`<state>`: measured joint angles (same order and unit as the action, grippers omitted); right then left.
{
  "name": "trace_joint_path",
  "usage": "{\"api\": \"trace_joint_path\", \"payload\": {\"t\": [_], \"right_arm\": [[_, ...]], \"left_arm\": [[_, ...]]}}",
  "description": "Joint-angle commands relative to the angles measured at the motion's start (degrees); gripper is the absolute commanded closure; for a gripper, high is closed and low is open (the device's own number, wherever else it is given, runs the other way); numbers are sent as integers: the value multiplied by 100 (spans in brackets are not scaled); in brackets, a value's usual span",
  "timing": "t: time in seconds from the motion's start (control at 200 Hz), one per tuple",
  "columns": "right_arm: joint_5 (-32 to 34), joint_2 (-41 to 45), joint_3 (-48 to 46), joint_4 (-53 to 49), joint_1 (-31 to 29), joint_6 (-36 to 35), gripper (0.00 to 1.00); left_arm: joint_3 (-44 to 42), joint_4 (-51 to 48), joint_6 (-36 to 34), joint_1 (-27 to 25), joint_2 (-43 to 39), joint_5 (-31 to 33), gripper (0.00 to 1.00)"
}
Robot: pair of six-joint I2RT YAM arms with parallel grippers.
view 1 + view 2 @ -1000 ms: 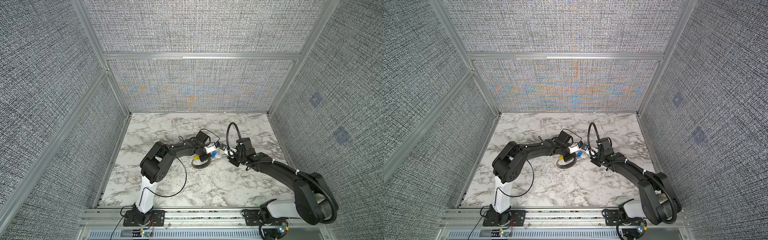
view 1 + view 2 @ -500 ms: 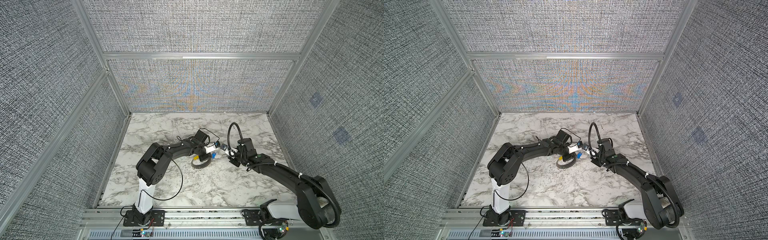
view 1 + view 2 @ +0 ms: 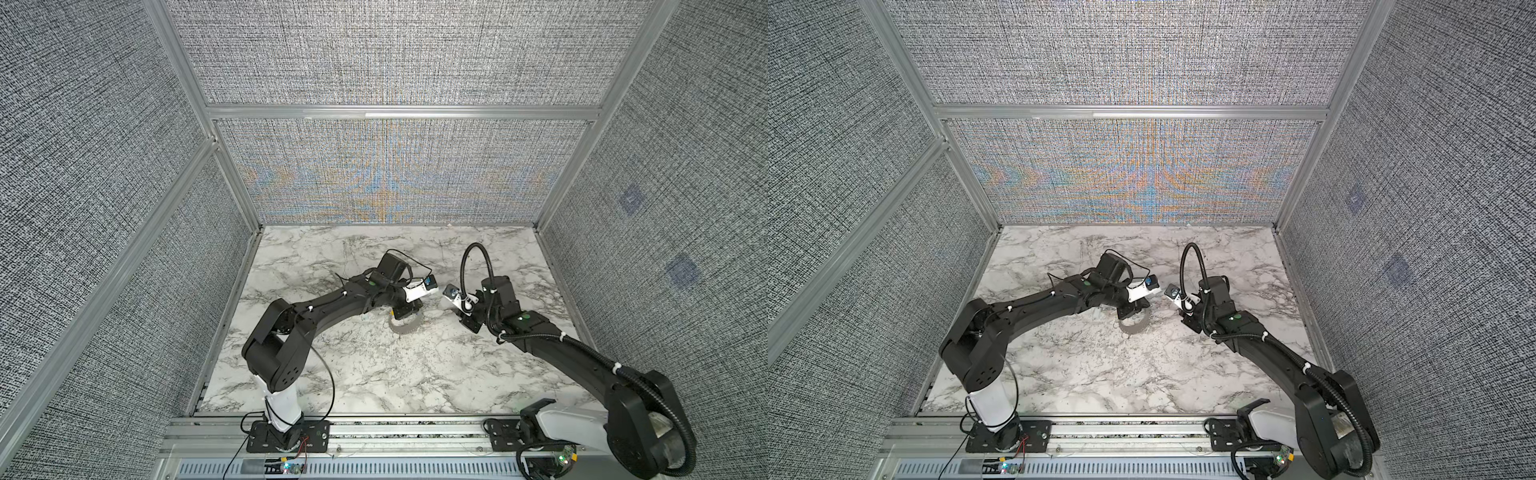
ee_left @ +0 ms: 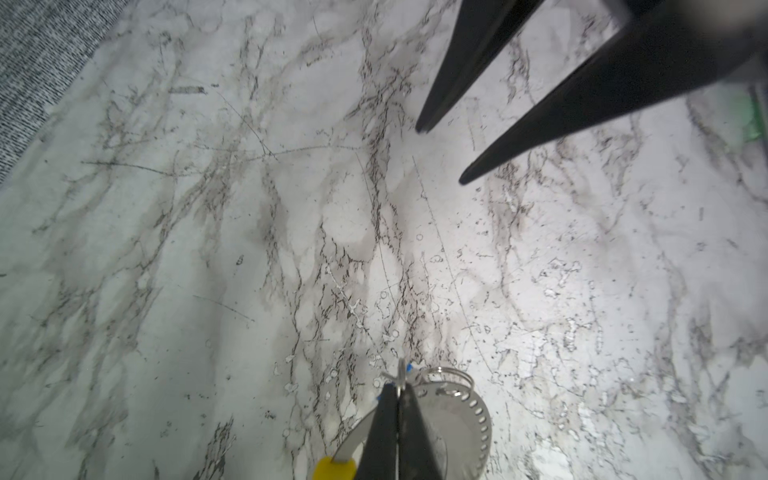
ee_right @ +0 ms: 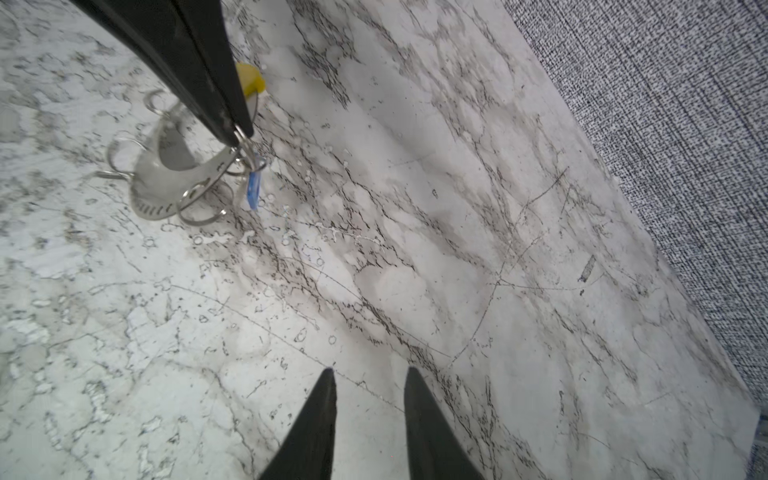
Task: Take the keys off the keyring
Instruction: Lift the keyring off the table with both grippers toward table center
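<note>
Scanning every view and nothing reads: no lettering, numbers or logos. The keyring (image 5: 154,208) shows only a row of punched slots along its metal band, and the blue key (image 5: 253,189) is too blurred to make out any marking.

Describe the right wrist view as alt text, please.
The left gripper, shut, pinches the rim of the grey keyring, with the blue key hanging just below its tips. The right gripper is open and empty over the marble table, apart from the ring.
</note>
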<state>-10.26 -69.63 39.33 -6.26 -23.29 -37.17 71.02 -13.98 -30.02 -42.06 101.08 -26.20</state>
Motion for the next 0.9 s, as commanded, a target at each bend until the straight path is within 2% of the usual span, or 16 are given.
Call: {"api": "trace_joint_path", "payload": {"t": [0.0,0.265,0.46,0.665,0.896], "right_arm": [[-507,126,58,-77,-41,154,69],[-846,434,262,58,-173,490,67],[-811,749,459,-35,-268,600,67],[-960,1002,652,-344,-689,755,66],[-705,1491,734,-613,-1035,1021,66]], "left_arm": [[-5,6,160,18,-284,-309,100],[88,-124,312,49,-925,-758,100],[-156,404,489,67,-1504,-1037,100],[-319,756,530,76,-1907,-1572,100],[-369,753,644,76,-2259,-1793,100]]}}
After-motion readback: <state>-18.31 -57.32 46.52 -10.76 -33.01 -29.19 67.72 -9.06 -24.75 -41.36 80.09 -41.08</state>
